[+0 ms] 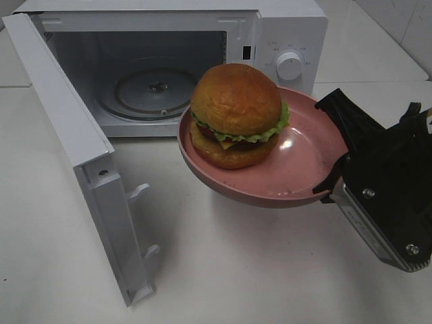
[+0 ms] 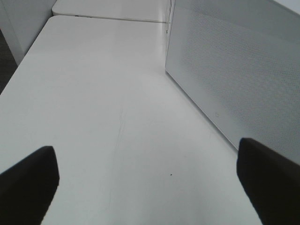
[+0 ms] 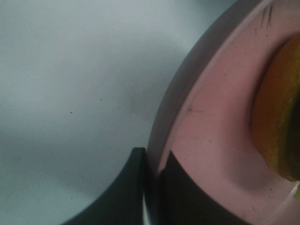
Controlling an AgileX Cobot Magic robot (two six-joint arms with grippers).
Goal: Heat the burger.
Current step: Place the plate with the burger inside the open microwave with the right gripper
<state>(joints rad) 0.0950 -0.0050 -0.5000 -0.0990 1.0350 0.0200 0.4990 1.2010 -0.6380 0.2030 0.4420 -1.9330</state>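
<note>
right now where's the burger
In the exterior high view, the burger sits on the pink plate held by the right gripper, in front of the open microwave.

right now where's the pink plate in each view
Exterior high: plate centre-right, carrying the burger, held above the table before the open microwave, right tool on its rim.
Left wrist: not in it.
Right wrist: plate fills the right side, rim pinched by the tool.
Shared landmark: the white table, in all three.

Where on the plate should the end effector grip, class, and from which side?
Pinch the plate by its thin raised rim from the high view's right, as the right end effector does: the burger sits left of centre, leaving that rim bare.
</note>
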